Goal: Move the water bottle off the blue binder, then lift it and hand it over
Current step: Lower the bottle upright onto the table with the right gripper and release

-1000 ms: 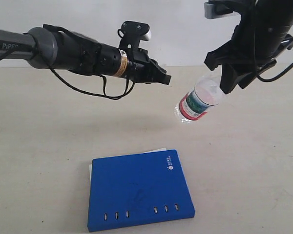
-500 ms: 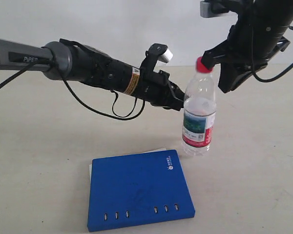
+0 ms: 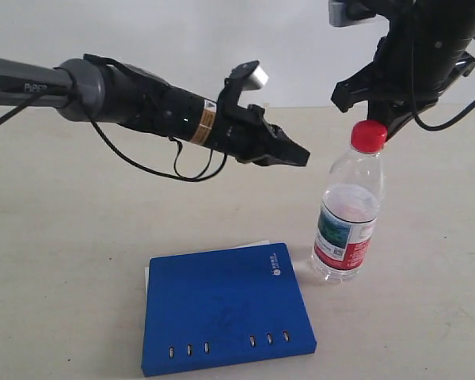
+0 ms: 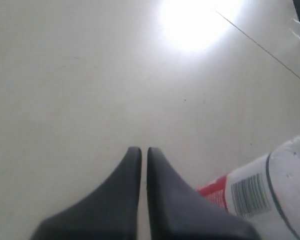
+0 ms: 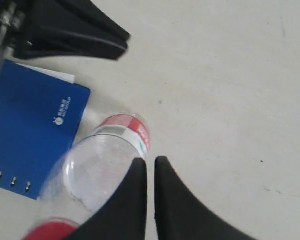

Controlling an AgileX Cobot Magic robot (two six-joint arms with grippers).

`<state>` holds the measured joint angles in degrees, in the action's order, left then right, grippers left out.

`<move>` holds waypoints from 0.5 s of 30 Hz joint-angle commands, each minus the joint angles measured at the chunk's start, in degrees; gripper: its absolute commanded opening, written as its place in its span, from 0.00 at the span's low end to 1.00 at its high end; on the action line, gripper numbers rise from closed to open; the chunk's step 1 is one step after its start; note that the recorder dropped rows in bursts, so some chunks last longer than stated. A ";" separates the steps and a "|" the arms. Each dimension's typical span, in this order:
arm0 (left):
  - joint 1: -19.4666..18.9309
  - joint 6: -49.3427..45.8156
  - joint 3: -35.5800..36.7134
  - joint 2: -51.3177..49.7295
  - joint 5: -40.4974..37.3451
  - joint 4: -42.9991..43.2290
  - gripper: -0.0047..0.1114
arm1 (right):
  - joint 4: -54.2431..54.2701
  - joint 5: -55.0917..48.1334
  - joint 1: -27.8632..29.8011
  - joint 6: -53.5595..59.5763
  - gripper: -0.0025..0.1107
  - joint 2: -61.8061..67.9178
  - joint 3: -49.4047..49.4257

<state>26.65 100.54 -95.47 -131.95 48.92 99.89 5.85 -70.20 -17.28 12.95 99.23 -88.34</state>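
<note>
The water bottle stands upright on the table just right of the blue binder, apart from it. Its red cap sits right under my right gripper, which is shut and holds nothing. In the right wrist view the bottle lies beside the shut right gripper, with the binder beyond it. My left gripper is shut, hangs in the air and points toward the bottle's upper part from the left, not touching it. The left wrist view shows the shut left gripper and the bottle's label to one side.
The beige table carries only the binder and the bottle. White pages stick out at the binder's far edge. The left arm stretches over the table's left half; the right arm hangs at the upper right.
A second ago the bottle hung tilted in the air at the right gripper; now it stands on the table, free. The left gripper swung in toward the bottle, then drew back slightly.
</note>
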 commanded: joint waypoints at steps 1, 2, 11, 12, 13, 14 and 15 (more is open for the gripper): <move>-3.74 5.32 -0.09 3.47 1.37 0.05 0.08 | -5.33 2.00 0.12 -2.55 0.02 -2.22 -0.27; -5.48 6.58 0.31 5.13 3.40 0.05 0.08 | -6.93 3.53 0.12 -3.31 0.02 -4.00 -0.27; -10.15 1.67 20.02 23.54 -11.55 0.05 0.08 | 3.74 26.38 0.12 -3.82 0.02 -28.07 17.57; -10.15 1.09 21.47 25.57 -12.70 0.05 0.08 | 6.94 28.63 0.12 -2.71 0.02 -30.60 22.25; -10.15 0.67 22.46 26.82 -12.97 0.05 0.08 | 8.85 29.98 0.12 -1.63 0.02 -32.33 25.46; -10.15 0.26 23.74 28.55 -12.97 0.05 0.08 | 10.67 31.55 0.12 0.27 0.02 -34.37 30.24; -10.15 0.26 24.53 29.59 -12.97 0.05 0.08 | 10.88 32.31 0.12 1.61 0.03 -35.55 33.52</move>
<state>16.44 101.74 -72.82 -105.06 36.91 100.04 14.57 -40.86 -17.28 11.70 65.95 -60.94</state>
